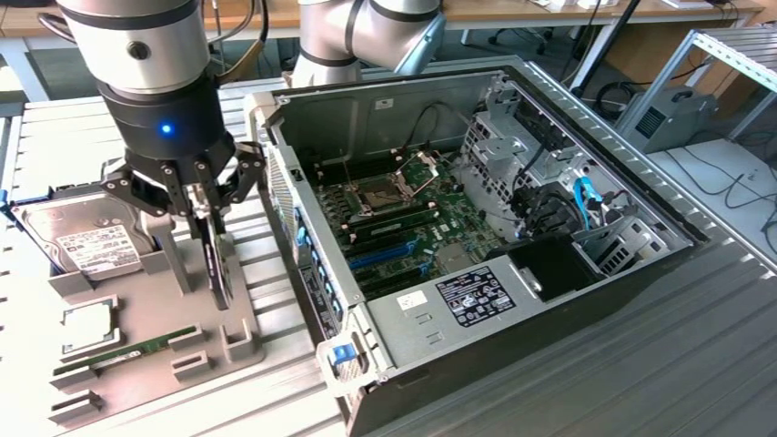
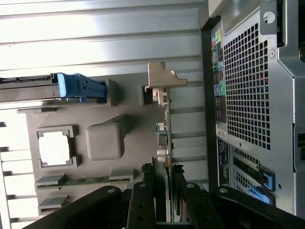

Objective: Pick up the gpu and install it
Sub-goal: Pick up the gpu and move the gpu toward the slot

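The gpu (image 1: 217, 266) stands on edge, thin and dark, over the grey holder tray (image 1: 146, 300) at the exterior view's left. My gripper (image 1: 204, 217) comes down on it from above, its black fingers pressed against both faces of the card's top edge. In the wrist view the gpu (image 2: 165, 138) runs away from the gripper (image 2: 163, 193), edge-on, with its silver bracket (image 2: 162, 78) at the far end beside a tray slot. Whether the card's lower edge still touches the tray I cannot tell. The open computer case (image 1: 631, 273) lies to the exterior view's right, its motherboard's blue slots (image 1: 382, 257) exposed.
The tray also carries a silver hard drive (image 1: 87, 238) in a blue-tabbed holder (image 2: 78, 87), a CPU (image 1: 87, 328), and a slim green RAM stick (image 1: 127, 350). The case's perforated rear wall (image 2: 248, 95) stands close beside the card. A second arm's base (image 1: 352, 36) rises behind the case.
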You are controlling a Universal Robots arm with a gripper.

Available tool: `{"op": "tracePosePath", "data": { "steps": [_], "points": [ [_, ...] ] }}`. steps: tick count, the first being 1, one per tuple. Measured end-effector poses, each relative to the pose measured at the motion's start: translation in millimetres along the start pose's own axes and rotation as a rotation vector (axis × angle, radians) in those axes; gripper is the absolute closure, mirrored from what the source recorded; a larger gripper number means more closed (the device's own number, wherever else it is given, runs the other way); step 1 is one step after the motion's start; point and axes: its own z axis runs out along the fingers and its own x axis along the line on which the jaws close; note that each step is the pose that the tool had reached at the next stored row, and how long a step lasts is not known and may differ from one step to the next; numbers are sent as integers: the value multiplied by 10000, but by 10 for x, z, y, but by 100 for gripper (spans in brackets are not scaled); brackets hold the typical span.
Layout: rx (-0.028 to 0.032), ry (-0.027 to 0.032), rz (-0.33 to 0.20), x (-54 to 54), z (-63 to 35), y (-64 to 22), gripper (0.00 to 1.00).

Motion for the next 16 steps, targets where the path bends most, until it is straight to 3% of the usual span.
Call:
{"op": "tracePosePath", "data": {
  "steps": [9,16],
  "points": [
    [0,0,0,-4,-136,-2,73],
    [0,0,0,-4,-154,-2,73]
  ]
}}
